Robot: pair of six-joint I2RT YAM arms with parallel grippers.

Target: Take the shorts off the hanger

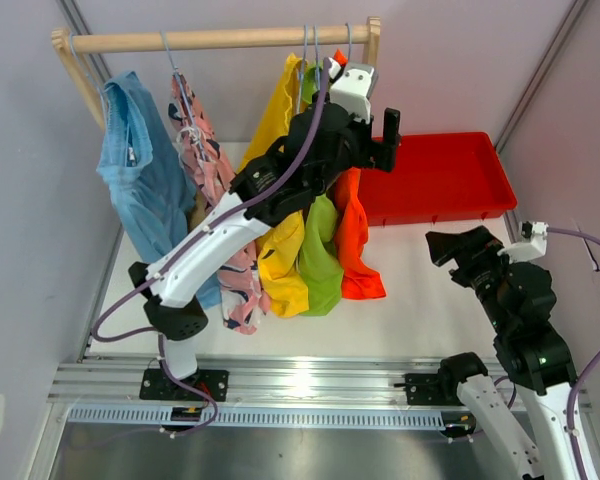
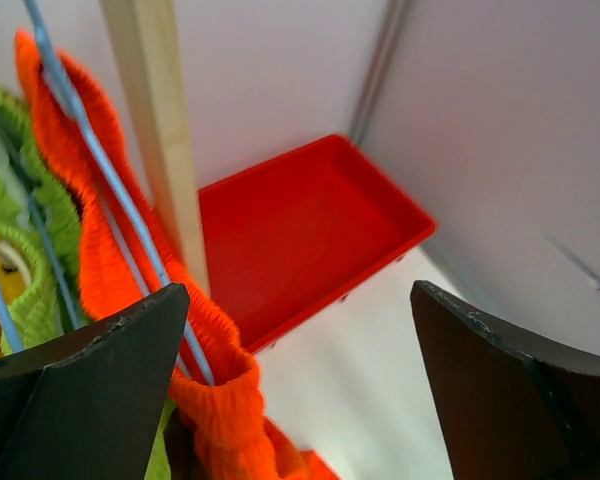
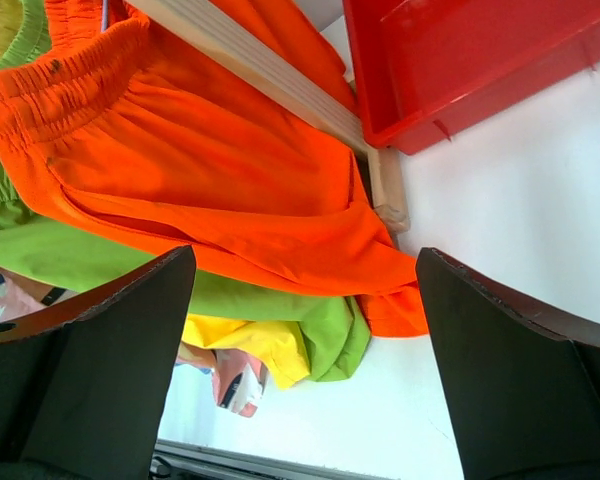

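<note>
Hovering up by the wooden rail point(image 1: 220, 40), my left gripper point(image 2: 298, 330) has its fingers wide apart and nothing clamped, with the orange shorts point(image 2: 90, 260) just beside one finger. Along the rail from the left hang the light blue shorts point(image 1: 140, 170), pink printed shorts point(image 1: 205, 150), yellow shorts point(image 1: 280, 265), lime green shorts point(image 1: 322, 260), then orange, nearest the red tray point(image 1: 435, 175). My right gripper point(image 3: 302, 265) sits low over the worktop point(image 1: 420, 300) on the right, also spread and empty.

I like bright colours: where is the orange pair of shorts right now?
In the top view, the orange shorts hang at the right end of the wooden rail, beside the lime green shorts and just left of the red tray.
</note>
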